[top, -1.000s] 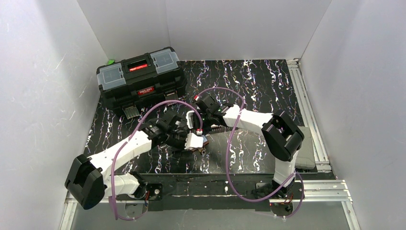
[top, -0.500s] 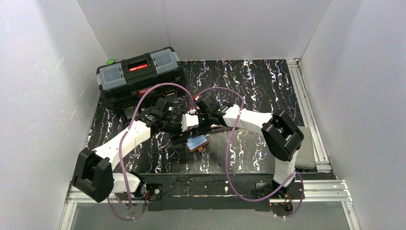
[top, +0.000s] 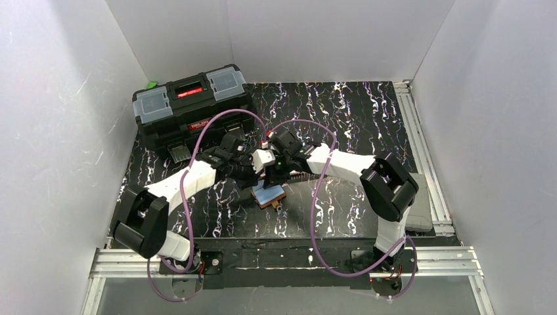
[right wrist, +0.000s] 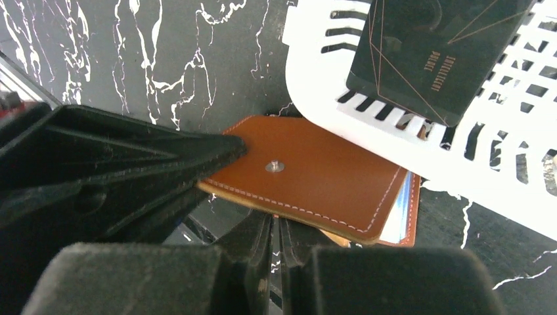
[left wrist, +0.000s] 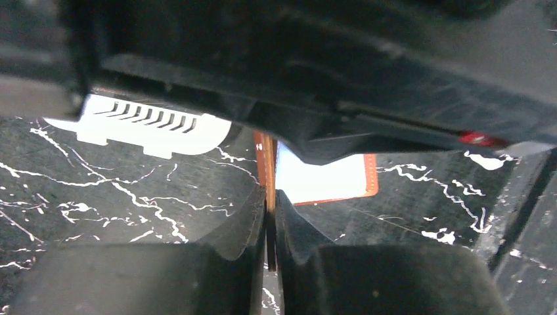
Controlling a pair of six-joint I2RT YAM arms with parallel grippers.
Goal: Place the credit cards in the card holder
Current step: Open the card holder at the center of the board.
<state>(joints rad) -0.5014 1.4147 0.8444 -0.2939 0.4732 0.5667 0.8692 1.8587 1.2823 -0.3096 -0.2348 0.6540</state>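
**Both claws pinch the brown card holder**

The left gripper [left wrist: 268, 200] is clenched. Its two black fingers stand almost together with a thin orange-brown strip nipped between them. Seen edge-on, that strip looks like the flap of the card holder [right wrist: 309, 174].

The right gripper [right wrist: 277, 226] is clamped too, its jaws tight on the near stitched edge of the same flap, just below the metal snap stud [right wrist: 279, 166]. In the right wrist view, the left claw's finger comes in from the side and meets the flap's corner.

The holder sits mid-table on the black marbled table [top: 355, 111], in front of both arms, with pale sleeves peeking out under the lifted flap.

Right against it is the white slotted basket [right wrist: 499, 164], and a dark credit card [right wrist: 427, 52] lies flat in it. Well back on the left, a black toolbox [top: 190, 105] stands by the wall.
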